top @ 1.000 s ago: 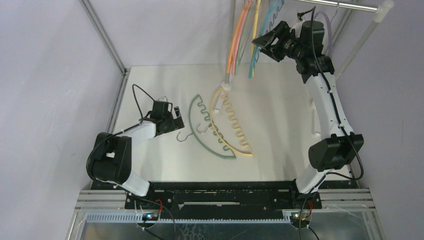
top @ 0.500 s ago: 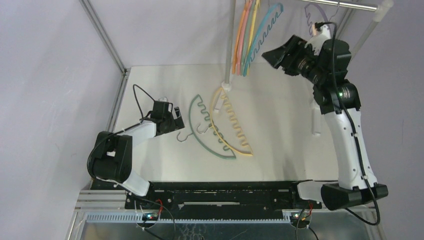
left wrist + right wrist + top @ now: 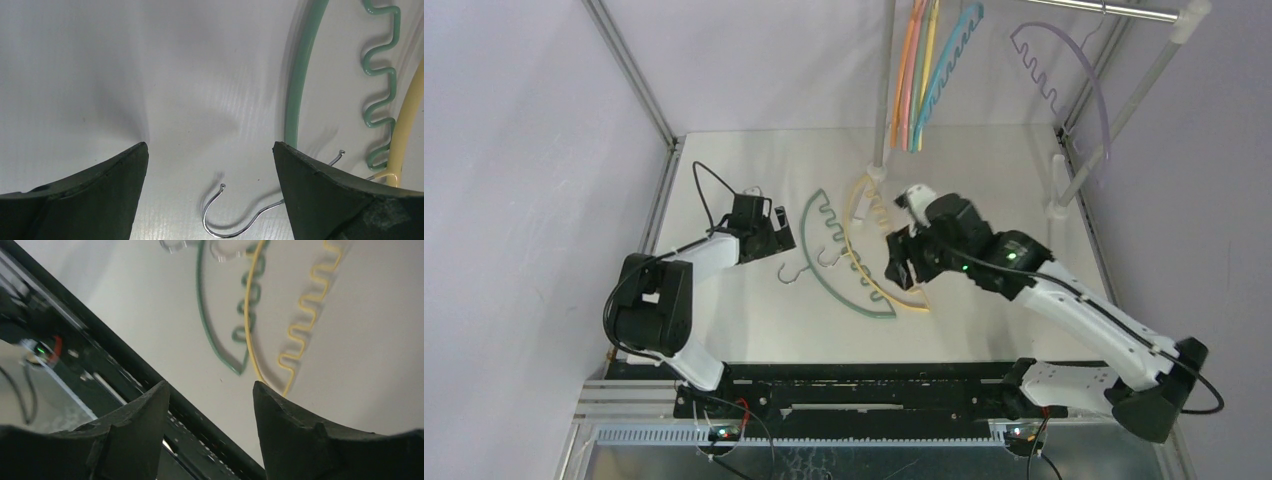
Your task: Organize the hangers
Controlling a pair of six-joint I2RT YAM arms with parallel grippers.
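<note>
White surface, pale walls; left hand and right hand spread, empty, the right apparently hiding part of the yellow hanger from above.

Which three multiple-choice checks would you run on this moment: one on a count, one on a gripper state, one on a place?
1. How many hangers lie on the table?
A. two
B. four
C. none

2. The right gripper is:
A. shut on a hanger
B. out of view
C. open and empty

3. Where is the pale purple hanger?
A. flat on the table
B. hanging from the rail, apart from the others
C. in the right gripper

Key:
1 A: only the green hanger and the yellow hanger lie there.
2 C: its wrist view shows spread fingers with nothing between them.
3 B: it hangs alone at the rail's right end.
</note>
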